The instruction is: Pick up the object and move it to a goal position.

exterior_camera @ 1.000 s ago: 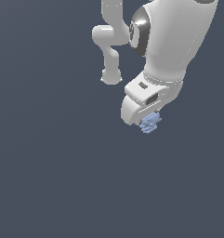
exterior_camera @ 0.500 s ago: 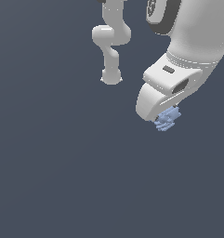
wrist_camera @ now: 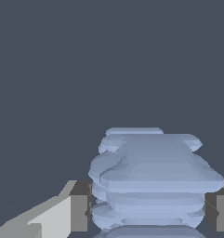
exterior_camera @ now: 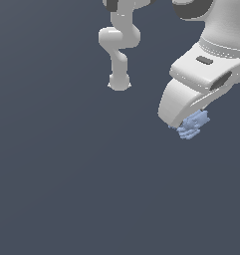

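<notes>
Pale blue, lumpy, ridged blocky object point(exterior_camera: 192, 124) pinched in the white robot hand point(exterior_camera: 187, 127), tucked under the hand's broad shell toward the exterior view's right and poking out just below its lower edge. In the wrist view, same stacked blue ridges point(wrist_camera: 153, 179) filling the gap between the two dark fingertip pads point(wrist_camera: 80, 207), one pad touching each side, so hand point(wrist_camera: 148, 209) closed on the object rather than spread. Whether lifted clear of the flat dark slate-grey table point(exterior_camera: 57, 189) not tellable from the exterior view. White jointed arm base point(exterior_camera: 119, 82) standing farther back, well apart from the hand. Plain grey surface point(wrist_camera: 85, 60) all around the grasp in the wrist view.
</notes>
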Motion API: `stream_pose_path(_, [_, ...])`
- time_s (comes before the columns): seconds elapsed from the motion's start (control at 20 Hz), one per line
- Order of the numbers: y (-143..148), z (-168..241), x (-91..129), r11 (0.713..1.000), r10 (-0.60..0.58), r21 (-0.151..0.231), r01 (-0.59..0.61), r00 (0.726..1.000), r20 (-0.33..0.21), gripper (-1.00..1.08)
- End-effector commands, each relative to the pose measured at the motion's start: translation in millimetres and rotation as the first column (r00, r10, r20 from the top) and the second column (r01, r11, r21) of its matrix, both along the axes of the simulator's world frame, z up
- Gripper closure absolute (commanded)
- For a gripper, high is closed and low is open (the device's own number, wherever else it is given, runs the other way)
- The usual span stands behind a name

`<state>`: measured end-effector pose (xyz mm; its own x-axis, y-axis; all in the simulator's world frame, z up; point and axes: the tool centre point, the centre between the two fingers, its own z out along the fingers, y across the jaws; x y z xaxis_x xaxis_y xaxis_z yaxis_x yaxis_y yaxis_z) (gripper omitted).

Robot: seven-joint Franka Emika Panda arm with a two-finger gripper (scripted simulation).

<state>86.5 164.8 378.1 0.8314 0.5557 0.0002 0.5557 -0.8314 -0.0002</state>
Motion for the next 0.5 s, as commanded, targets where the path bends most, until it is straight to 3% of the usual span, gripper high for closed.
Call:
stream_pose_path(0.0, [2.2, 4.0, 2.3, 1.000, 0.000, 0.000, 0.000, 1.000, 0.000, 1.08])
stream_pose_path(0.45, [5.4, 8.9, 5.3, 1.000, 0.000, 0.000, 0.000, 1.000, 0.000, 1.08])
